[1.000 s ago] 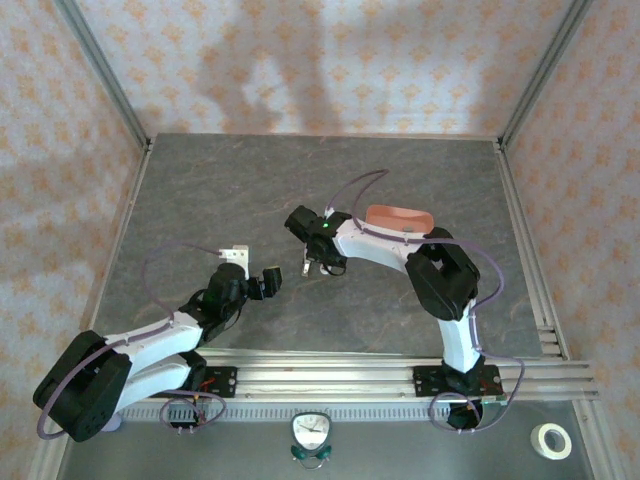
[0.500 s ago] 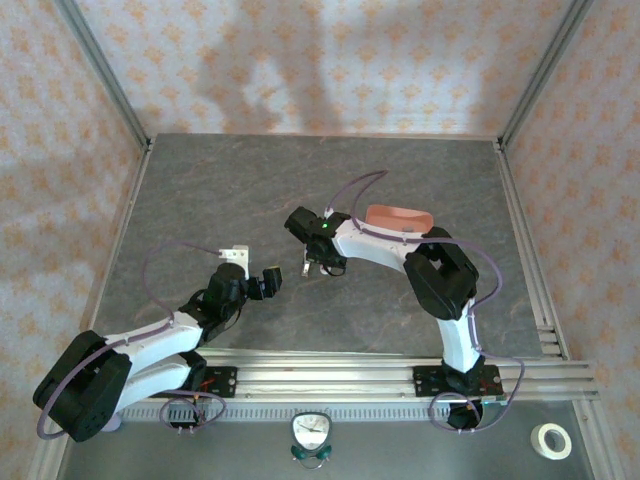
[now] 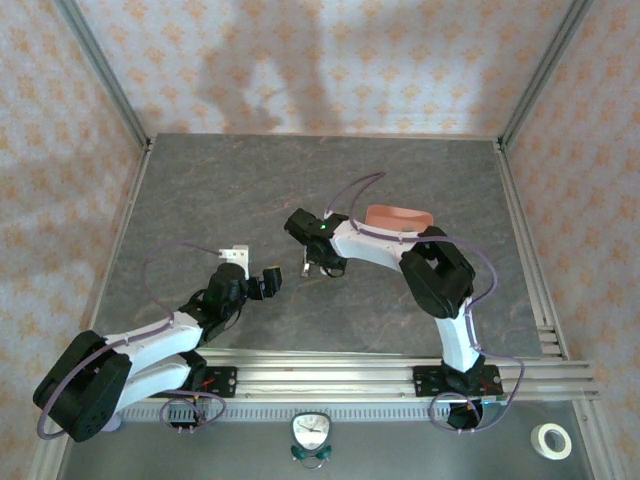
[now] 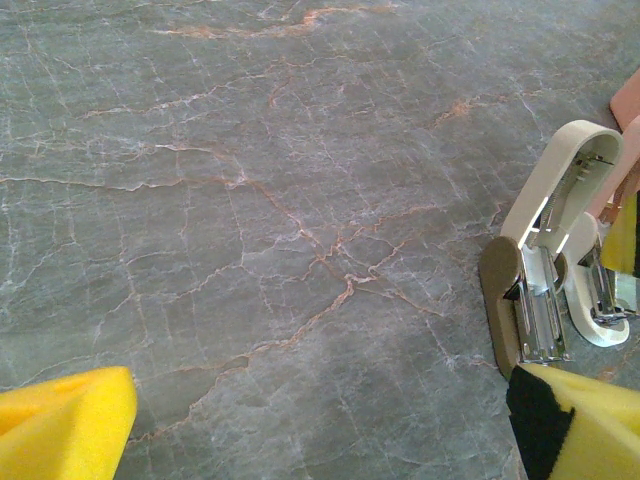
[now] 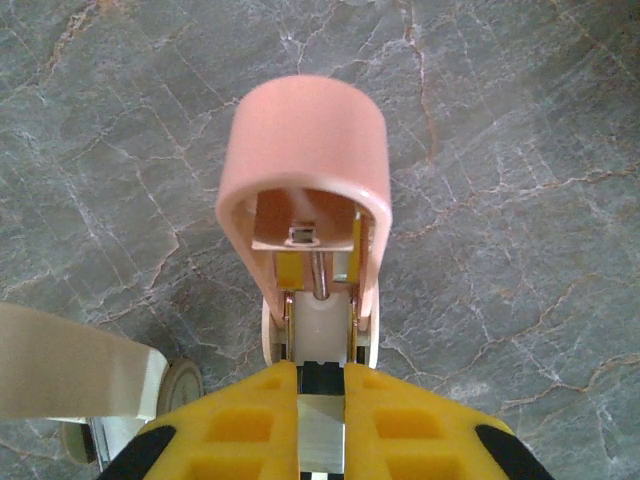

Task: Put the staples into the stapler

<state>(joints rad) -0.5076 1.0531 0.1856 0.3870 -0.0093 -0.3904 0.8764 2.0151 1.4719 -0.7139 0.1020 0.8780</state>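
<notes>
Pads [image 5: 240,430] on your right end effector [image 5: 320,372] sit pressed together, leaving only a narrow slit. In that slit you see a thin grey metal strip, the staples [image 5: 320,445], pinched between them. Directly ahead of the fingertips, very close, stands the stapler [image 5: 305,150], hinged open. Its salmon-pink cover rises as an arch, and beneath it you look along the channel with its spring rod, lined up with the strip. Close on the left of this end effector, a broad cream band crosses the lower corner of the wrist view. It looks to be the raised lid of a second one, the cream stapler [image 4: 565,180].

Your left end effector [image 4: 320,385] is spread wide and holds nothing. Its yellow pads sit at the two lower corners of its wrist view, with bare table [image 4: 250,200] between them. The cream stapler lies ahead and to its right, near the right-hand pad, with its lid tilted up and its metal magazine exposed. Just beyond it you catch a sliver of the right end effector's yellow finger.

From above, the two end effectors sit near each other around mid-table. The pink tray [image 3: 398,218] lies beside the right forearm, behind that end effector and apart from both staplers.
</notes>
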